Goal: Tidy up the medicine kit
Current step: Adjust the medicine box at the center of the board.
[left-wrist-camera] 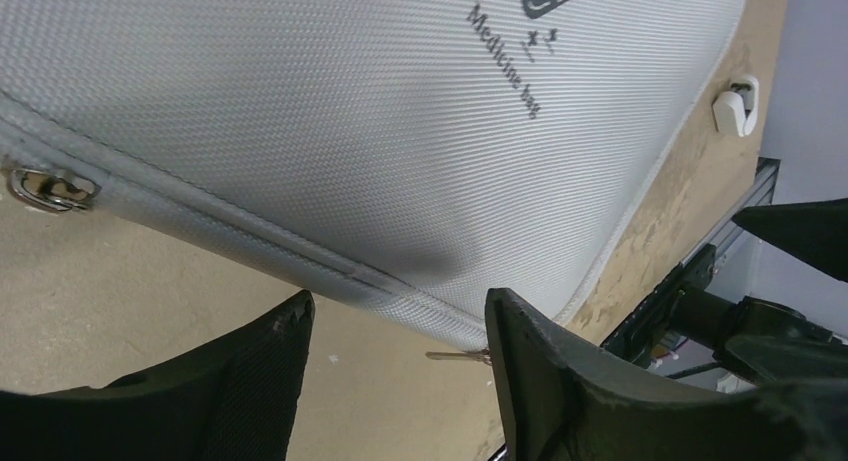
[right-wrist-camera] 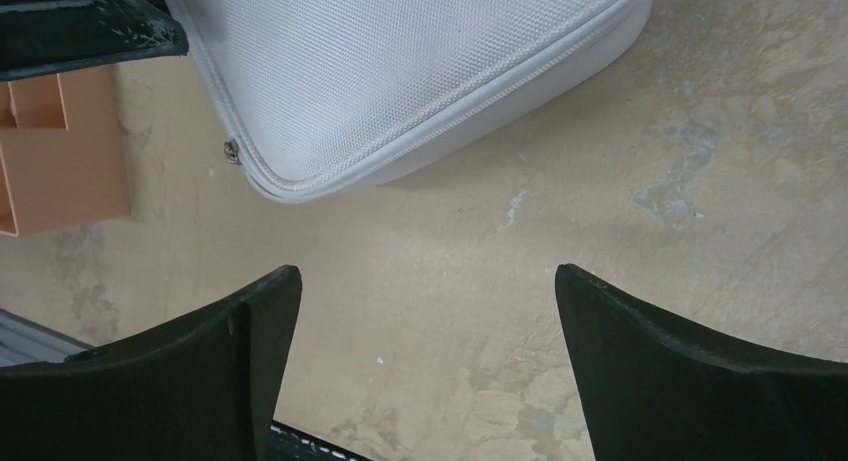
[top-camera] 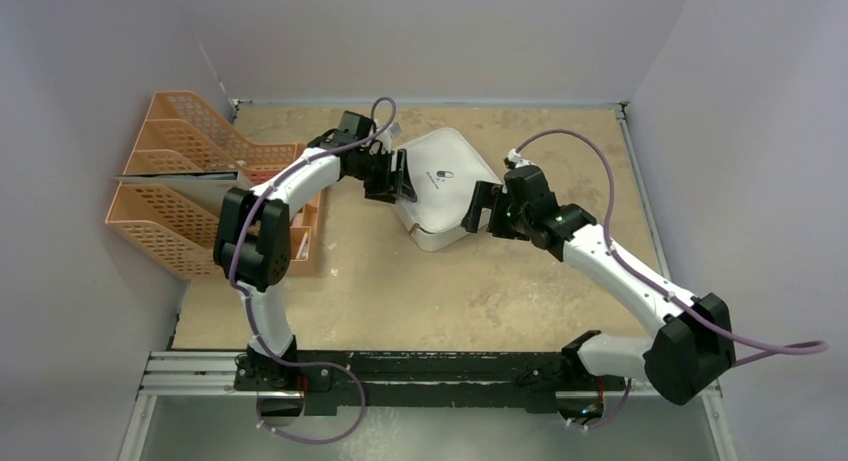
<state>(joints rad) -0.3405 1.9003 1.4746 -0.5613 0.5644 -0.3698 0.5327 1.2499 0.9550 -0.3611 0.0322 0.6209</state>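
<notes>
While the lid lies down on the case, the organising looks to be still under way, judging by how things stand. At nine o'clock on the table [top-camera: 400, 291] stand the orange mesh file trays [top-camera: 170, 196]. Next comes the left gripper [top-camera: 402, 177], at the nine o'clock edge of the medicine kit [top-camera: 445, 196], its fingers spread with nothing between them. The kit rests flat, toward twelve o'clock from the table's middle, pill logo up. Its seam is closed along the corners shown, and a metal zip pull [left-wrist-camera: 50, 188] lies at its edge. At the kit's four o'clock corner the right gripper [top-camera: 478, 209] is spread wide and empty, clear of the case. No loose medicines show outside, but both arms have yet to take hold of the kit. Whether the zip runs fully round cannot be told.
</notes>
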